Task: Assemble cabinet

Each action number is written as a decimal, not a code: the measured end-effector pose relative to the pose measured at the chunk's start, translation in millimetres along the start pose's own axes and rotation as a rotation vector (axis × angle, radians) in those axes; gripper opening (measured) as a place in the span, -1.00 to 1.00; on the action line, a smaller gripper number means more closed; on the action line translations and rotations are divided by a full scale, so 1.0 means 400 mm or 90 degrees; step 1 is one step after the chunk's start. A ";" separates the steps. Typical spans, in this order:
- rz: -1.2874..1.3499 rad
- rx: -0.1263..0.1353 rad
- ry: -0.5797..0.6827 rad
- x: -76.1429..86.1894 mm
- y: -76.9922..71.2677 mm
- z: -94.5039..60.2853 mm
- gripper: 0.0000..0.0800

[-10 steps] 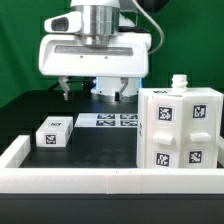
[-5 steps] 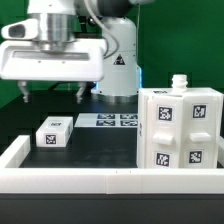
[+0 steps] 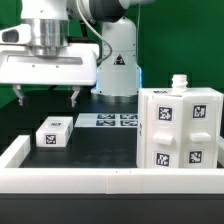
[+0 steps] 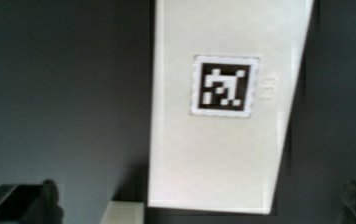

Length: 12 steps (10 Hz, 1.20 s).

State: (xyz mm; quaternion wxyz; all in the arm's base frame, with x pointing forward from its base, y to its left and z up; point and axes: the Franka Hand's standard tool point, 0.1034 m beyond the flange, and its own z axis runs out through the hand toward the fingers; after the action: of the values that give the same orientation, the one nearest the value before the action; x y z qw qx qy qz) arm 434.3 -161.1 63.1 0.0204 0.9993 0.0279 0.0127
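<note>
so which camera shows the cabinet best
The exterior view: the cabinet stands there almost whole at the exterior view's right, with its front tags in sight. The wrist view shows none of it, only a white tagged part.

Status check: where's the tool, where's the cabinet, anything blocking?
Tool open, empty, hovering over small white block. White cabinet stands at exterior view's right, apart from tool. Nothing between tool and block.

The white, tagged cabinet (image 3: 180, 130) stands upright at the table's near corner, on the exterior view's right. A small tagged white block (image 3: 53, 132) lies flat by the opposite edge.
</note>
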 end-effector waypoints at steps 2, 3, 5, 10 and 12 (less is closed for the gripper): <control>-0.005 -0.010 -0.002 -0.008 0.002 0.031 0.99; -0.008 -0.022 0.000 -0.015 0.013 0.052 0.99; -0.010 -0.033 -0.003 -0.030 0.015 0.084 0.99; -0.015 -0.033 -0.007 -0.036 0.005 0.098 0.99; -0.015 -0.033 -0.014 -0.046 0.006 0.110 0.99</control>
State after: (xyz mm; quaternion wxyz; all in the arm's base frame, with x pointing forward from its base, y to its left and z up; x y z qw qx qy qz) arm 417.2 -166.3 19.0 0.0465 0.9982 0.0389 0.0020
